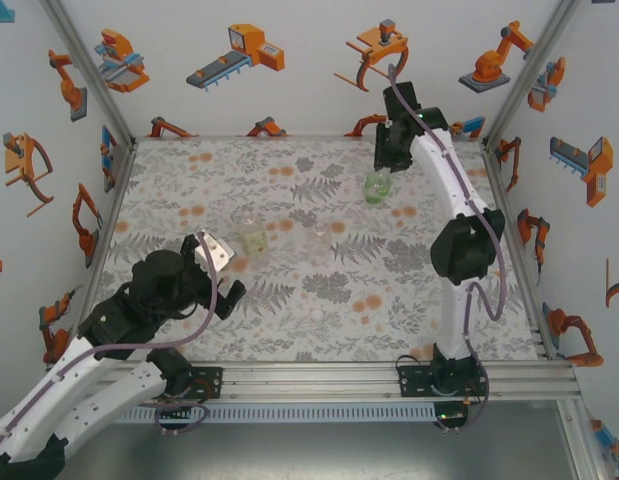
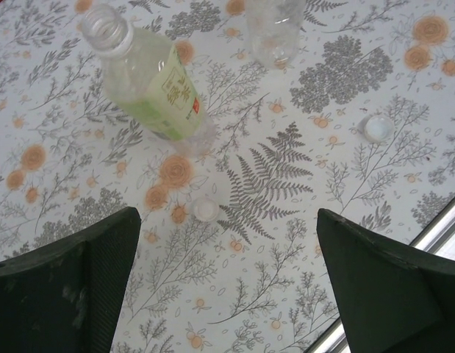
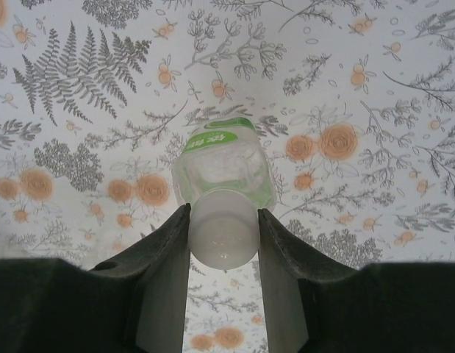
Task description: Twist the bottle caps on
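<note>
Right claw (image 3: 223,213), arm reaching far forward, clamps the cap (image 3: 224,239) atop the green bottle (image 3: 223,165); left claw (image 2: 227,215) hangs spread apart.

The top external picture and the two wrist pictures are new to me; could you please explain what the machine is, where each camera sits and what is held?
These are two robot arms bolted at a table's near edge. The top view looks down from above and behind them; each wrist view looks along that arm's own fingers. The left gripper hangs open over the flowered table, where a yellowish bottle stands uncapped near a colourless bottle, a loose cap and a second loose cap. The right gripper, far across the table, is closed on the pale cap of the green bottle.
</note>
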